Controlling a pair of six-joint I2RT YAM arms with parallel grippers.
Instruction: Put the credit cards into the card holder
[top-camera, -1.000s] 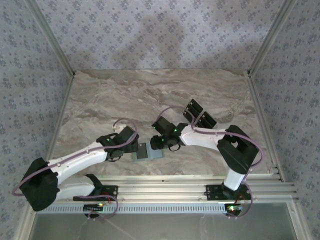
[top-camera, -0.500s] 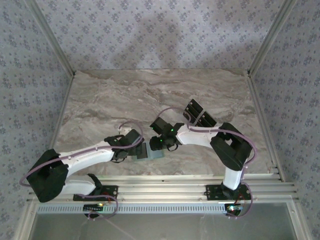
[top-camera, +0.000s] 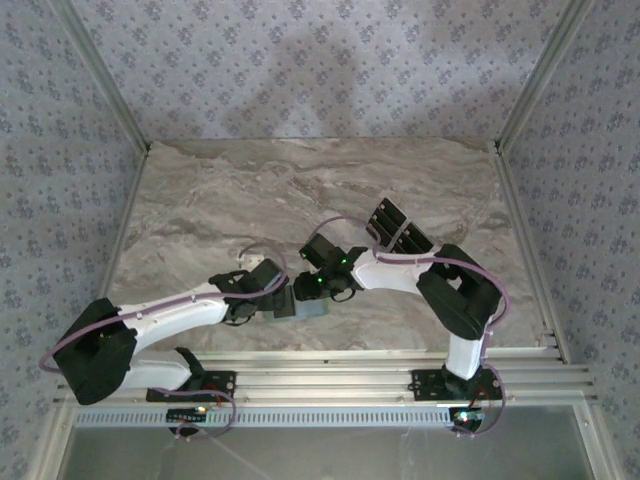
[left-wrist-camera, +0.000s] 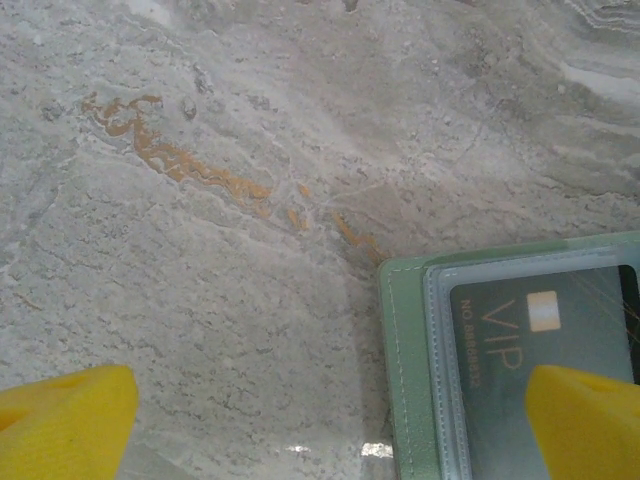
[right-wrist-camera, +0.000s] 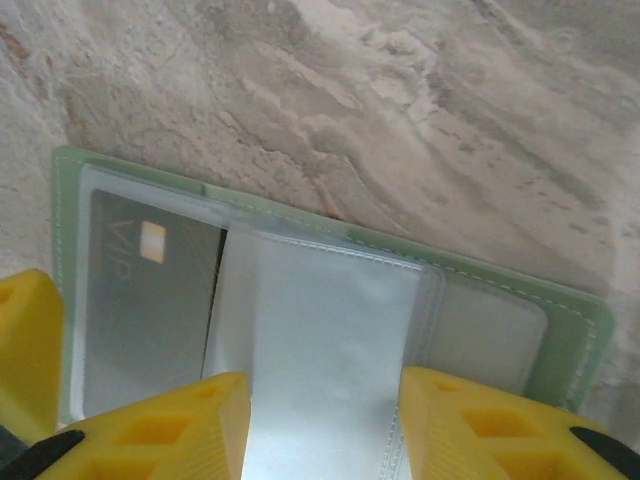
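Card holder (right-wrist-camera: 575, 330): laid open and flat on the marble table (left-wrist-camera: 200, 200), near its front edge and between the two arms; pale green, with clear pockets inside.
Card housed: one VIP card (left-wrist-camera: 540, 350) is seen behind the clear window at one end of the holder.
Credit cards (top-camera: 398, 228): the loose black ones are lying behind the right forearm, well apart from the holder.
Left gripper (left-wrist-camera: 320, 425): released. The fingers are spread wide, one tip over the VIP card and the other over bare table, and nothing is clasped.
Right gripper (right-wrist-camera: 325, 430): jaws apart, straddling a clear sleeve leaf (right-wrist-camera: 310, 330) at the holder's middle; no clamp on it can be made out.
Step judged: the holder is being steadied and its pockets exposed; most cards are yet to be fetched.
Risk, sliding: the light holder could be dragged or spun if a fingertip is pressed down and moved sideways — only friction on smooth stone holds it.
Risk, sleeve: the leaf could be creased or flipped shut if it is pinched off-centre, so that the next pocket is covered.
Risk, collision: both grippers are crowded over one small thing — contact could follow if both are moved inward together.
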